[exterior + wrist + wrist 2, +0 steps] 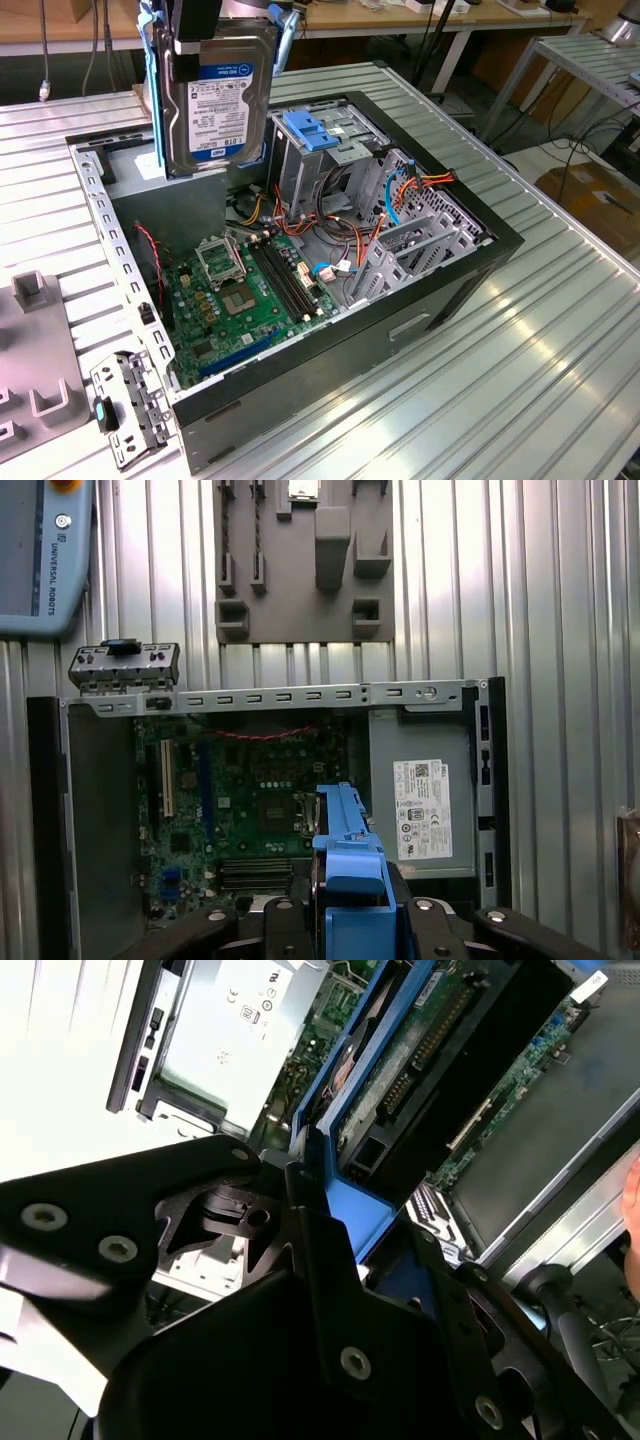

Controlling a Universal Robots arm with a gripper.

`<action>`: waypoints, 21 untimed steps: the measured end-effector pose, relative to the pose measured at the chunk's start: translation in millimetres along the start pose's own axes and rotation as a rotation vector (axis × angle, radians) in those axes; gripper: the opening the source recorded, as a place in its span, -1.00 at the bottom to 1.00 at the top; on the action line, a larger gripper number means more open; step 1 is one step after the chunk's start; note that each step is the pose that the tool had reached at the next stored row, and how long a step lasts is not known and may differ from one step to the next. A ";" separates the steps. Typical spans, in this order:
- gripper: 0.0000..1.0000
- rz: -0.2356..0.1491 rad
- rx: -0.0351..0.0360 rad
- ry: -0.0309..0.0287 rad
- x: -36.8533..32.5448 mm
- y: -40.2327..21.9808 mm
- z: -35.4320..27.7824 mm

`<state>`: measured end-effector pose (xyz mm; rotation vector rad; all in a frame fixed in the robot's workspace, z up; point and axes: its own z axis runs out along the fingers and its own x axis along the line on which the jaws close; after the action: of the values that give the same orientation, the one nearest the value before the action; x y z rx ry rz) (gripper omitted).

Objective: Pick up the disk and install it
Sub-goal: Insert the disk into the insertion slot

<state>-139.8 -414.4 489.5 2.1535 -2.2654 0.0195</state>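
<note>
Exterior view, left to right. A grey holder tray [30, 350] lies on the ribbed surface [520, 330] at 9 o'clock of the open computer case [420, 310]. A loose metal bracket [125, 405] lies just beside the case's corner at 7 o'clock.

You have the disk [215, 100] off the surface. It hangs on edge, label toward the camera, over the case's 11 o'clock corner. The claw [197, 30] is clamped on the disk and its blue carrier from above. In the second wrist view, one of the fingers [305, 1220] presses against the blue end tab.

The circuit board [250, 290] lies below the disk. At 3 o'clock of the disk, near but apart, stands the metal cage [320, 170] topped by a blue clip [305, 128]. Farther right is a tangle of orange and blue cables [400, 190].

Risks, as judged:
- One finger is on the disk's metal face, so a jolt could tilt the disk or let it slip.
- If the rails meet the cage askew, a lower corner may strike the cage wall or snag the cables.
- A drop from here would land on the circuit board.
</note>
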 end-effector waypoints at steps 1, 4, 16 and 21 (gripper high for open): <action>-0.26 0.000 0.0000 0.0001 1.1 -0.4 0.0; -0.26 0.000 -0.0001 0.0001 0.9 -7.4 0.0; -0.26 0.000 0.0000 0.0002 6.6 -27.5 0.6; -0.26 0.000 0.0000 0.0001 19.5 -28.2 1.4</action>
<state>-112.6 -435.4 488.5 2.1535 -2.2652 0.0197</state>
